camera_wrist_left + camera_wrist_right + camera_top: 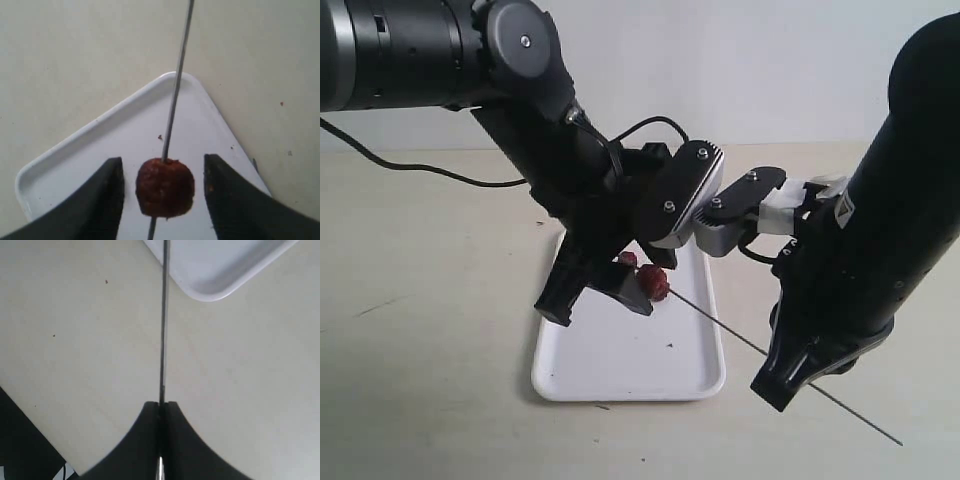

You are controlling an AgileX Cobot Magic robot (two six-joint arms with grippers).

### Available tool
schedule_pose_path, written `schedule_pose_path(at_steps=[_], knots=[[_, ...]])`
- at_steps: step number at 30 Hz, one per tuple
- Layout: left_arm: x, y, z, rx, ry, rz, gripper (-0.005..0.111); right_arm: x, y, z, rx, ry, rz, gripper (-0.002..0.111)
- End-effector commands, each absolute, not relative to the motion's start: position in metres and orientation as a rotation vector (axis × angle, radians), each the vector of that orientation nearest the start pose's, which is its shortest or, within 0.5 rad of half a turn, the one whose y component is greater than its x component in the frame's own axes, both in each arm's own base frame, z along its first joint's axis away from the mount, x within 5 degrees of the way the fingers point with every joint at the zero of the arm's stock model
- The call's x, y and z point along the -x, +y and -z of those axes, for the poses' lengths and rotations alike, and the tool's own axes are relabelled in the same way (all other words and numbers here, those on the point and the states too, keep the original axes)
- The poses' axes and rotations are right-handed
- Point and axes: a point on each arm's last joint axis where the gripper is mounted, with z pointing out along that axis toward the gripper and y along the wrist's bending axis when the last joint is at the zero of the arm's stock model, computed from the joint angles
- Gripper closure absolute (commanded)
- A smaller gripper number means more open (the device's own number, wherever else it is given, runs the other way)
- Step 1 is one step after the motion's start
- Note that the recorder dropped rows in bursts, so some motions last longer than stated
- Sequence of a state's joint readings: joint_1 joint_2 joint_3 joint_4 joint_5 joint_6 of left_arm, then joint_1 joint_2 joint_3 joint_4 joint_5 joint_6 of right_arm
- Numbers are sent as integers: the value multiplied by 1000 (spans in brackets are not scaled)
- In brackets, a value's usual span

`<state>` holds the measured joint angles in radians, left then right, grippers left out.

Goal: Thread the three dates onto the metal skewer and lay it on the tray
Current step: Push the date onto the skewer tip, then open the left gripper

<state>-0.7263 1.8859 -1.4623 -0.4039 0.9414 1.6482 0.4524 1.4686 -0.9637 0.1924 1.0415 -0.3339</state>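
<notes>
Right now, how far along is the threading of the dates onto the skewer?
Done: one date sits threaded on the metal skewer; the exterior view seems to show a second beside it, no third in view. In hand: the right gripper is shut on the skewer, the left gripper stands open around the date. Left: any remaining date, then laying the skewer on the tray.

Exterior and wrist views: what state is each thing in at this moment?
left end effector: open, fingers either side of the date, not touching.
right end effector: shut on the metal skewer.
date: threaded on the skewer, above the tray.
metal skewer: held off the tray.
tray: flat on the table, skewer not laid on it.
</notes>
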Motion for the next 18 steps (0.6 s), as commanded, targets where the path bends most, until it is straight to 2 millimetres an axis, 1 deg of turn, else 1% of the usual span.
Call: schedule_pose_path(at_steps=[1,3,8,10,13,15,18], knots=[[-275,-287,-243,3162,-1661,-363,57,-228,128,-240,1033,2817,-275,108],[-276,-286,-245,3181,-1654,-316,57,-228,128,-240,1033,2817,-275,108],[-274,-282,-256,3204,-1661,-286,57,-228,128,-240,1034,2819,-275,108],[-275,-280,-258,3207,-1648,-229,57,-228,128,-240,1034,2819,-275,108],[-278,-275,-257,3165,-1675,-134,57,-228,128,-240,1035,2821,-275,108],[-279,-273,-257,3133,-1713,-122,57,-228,128,-240,1035,2821,-275,108],[-277,-272,-256,3118,-1700,-138,57,-228,128,-240,1035,2821,-275,108]])
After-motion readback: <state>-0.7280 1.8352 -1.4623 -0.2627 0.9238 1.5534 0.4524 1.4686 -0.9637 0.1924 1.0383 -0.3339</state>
